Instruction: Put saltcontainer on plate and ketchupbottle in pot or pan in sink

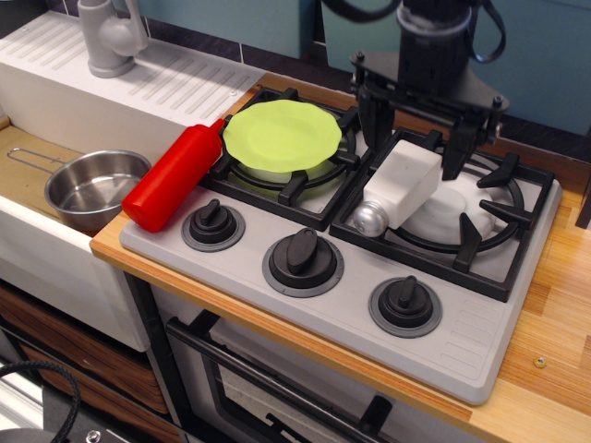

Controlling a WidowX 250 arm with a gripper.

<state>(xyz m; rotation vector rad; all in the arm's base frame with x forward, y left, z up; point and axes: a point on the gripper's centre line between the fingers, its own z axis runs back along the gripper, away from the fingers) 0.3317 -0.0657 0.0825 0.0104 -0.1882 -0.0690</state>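
Observation:
The white saltcontainer (403,185) with its silver cap lies on its side on the right burner grate. My gripper (416,148) is open just above its far end, with one finger on each side and apart from it. The lime-green plate (282,136) rests on the left burner. The red ketchupbottle (174,175) lies on the stove's left edge, nozzle toward the plate. The steel pot (92,188) stands in the sink (28,157), to the left of the bottle.
The grey stove (480,341) has three black knobs (302,253) along its front. A grey tap (109,37) stands on the ribbed drainboard (185,83) at the back left. Wooden counter (563,305) runs along the right.

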